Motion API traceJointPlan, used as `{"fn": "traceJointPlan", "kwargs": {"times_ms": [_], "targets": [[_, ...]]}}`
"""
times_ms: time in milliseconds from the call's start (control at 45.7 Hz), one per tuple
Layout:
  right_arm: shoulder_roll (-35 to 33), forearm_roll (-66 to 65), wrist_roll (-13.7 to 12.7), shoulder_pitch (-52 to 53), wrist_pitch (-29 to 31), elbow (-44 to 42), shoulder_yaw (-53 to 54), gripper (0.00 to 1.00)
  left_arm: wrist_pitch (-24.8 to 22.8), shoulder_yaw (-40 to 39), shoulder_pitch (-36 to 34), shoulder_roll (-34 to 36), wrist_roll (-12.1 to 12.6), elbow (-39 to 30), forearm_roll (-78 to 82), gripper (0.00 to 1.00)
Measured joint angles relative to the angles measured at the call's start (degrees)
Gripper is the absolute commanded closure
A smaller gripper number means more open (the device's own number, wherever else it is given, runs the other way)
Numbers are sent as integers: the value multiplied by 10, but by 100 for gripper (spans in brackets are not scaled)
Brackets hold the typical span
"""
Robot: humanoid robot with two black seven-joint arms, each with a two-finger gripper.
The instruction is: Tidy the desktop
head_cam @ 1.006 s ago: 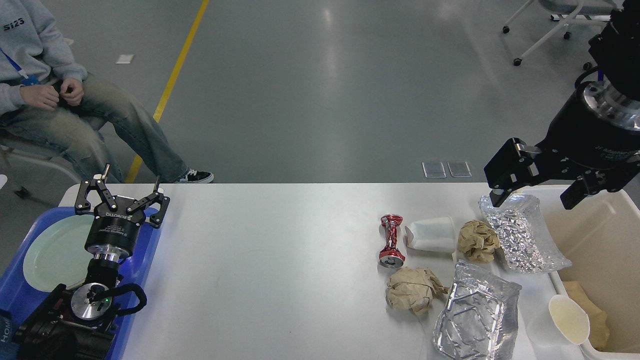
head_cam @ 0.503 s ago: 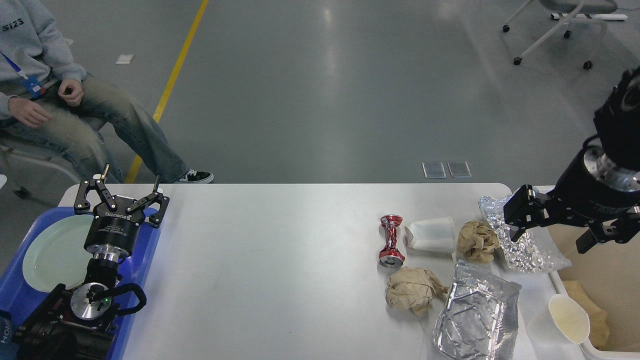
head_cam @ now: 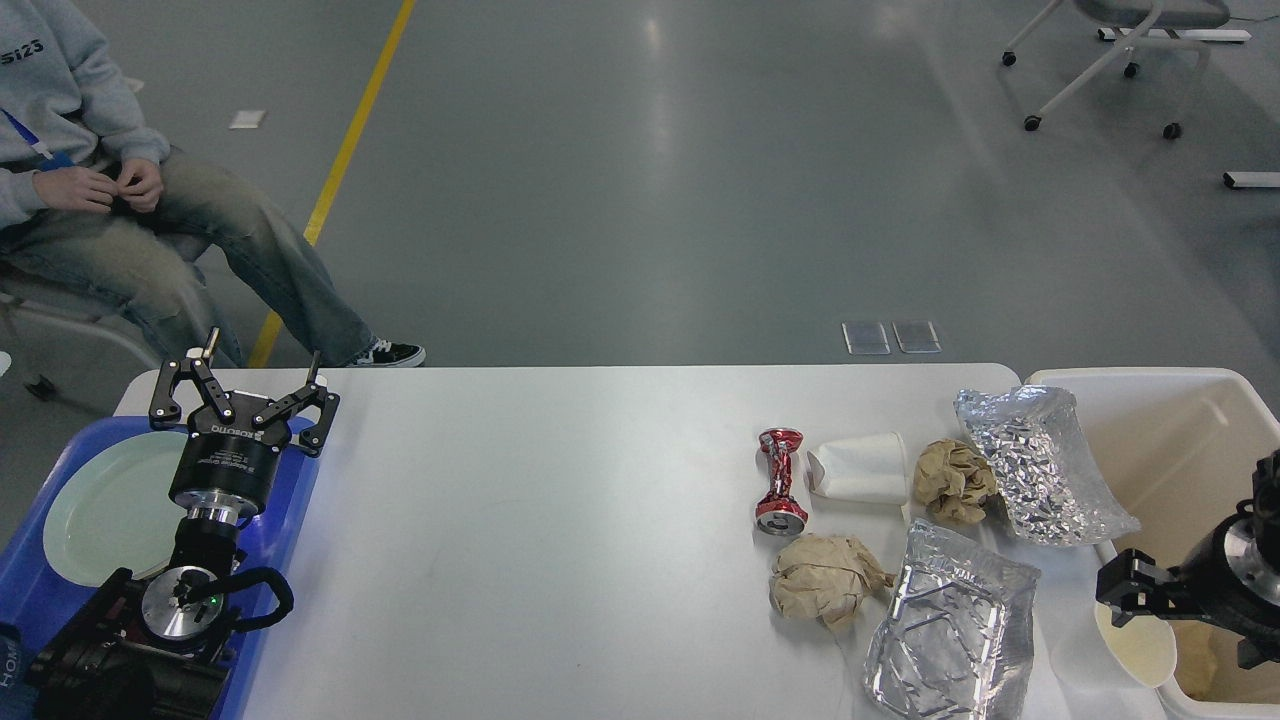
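The white desktop (head_cam: 550,500) carries litter on its right half: a crushed red can (head_cam: 781,495), a white paper cup (head_cam: 860,468) lying on its side, two balls of crumpled brown paper (head_cam: 955,480) (head_cam: 825,580), and two crumpled foil trays (head_cam: 1045,465) (head_cam: 950,630). My left gripper (head_cam: 262,368) stands open and empty above the blue tray (head_cam: 295,500) at the left end. My right gripper (head_cam: 1188,622) hangs low over the beige bin (head_cam: 1150,420) at the right edge, fingers apart and holding nothing, just above another paper cup (head_cam: 1135,645) at the bin's near corner.
A pale green plate (head_cam: 100,505) lies in the blue tray. Brown paper scraps lie inside the bin. A person (head_cam: 120,200) sits beyond the table's left corner, and a wheeled chair base (head_cam: 1100,60) stands far back right.
My right arm has swung down and to the right, from above the upper foil tray to low over the bin. The left arm and the litter have not moved.
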Motion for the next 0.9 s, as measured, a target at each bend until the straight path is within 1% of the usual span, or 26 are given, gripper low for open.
{"fn": "traceJointPlan", "kwargs": {"times_ms": [66,153,175,197,262,306,328,437,481,503,569,634,656,897], "targets": [[-3,-1,0,-37,-51,-11,5,2,0,0,0,0,0,0,0,4],[-7,0,1,-65,-94,-18,8,3,0,0,0,0,0,0,0,4],[-8,0,1,-69,-101,-19,9,5,0,0,0,0,0,0,0,4],[-10,1,1,-74,-107,-20,10,9,0,0,0,0,0,0,0,4],[-12,2,1,-87,-117,-27,17,23,0,0,0,0,0,0,0,4],[-13,6,1,-100,-120,-34,26,29,0,0,0,0,0,0,0,4],[-13,10,1,-107,-120,-38,31,30,0,0,0,0,0,0,0,4],[-13,41,3,-144,-120,-55,62,31,0,0,0,0,0,0,0,4],[-11,54,3,-156,-119,-59,74,33,0,0,0,0,0,0,0,4],[-11,59,3,-159,-119,-59,78,38,0,0,0,0,0,0,0,4],[-9,69,4,-165,-119,-61,89,67,0,0,0,0,0,0,0,4],[-8,82,4,-168,-120,-62,96,93,0,0,0,0,0,0,0,4],[-8,87,4,-169,-120,-63,97,100,0,0,0,0,0,0,0,4],[-9,120,7,-174,-130,-64,104,100,0,0,0,0,0,0,0,4]]}}
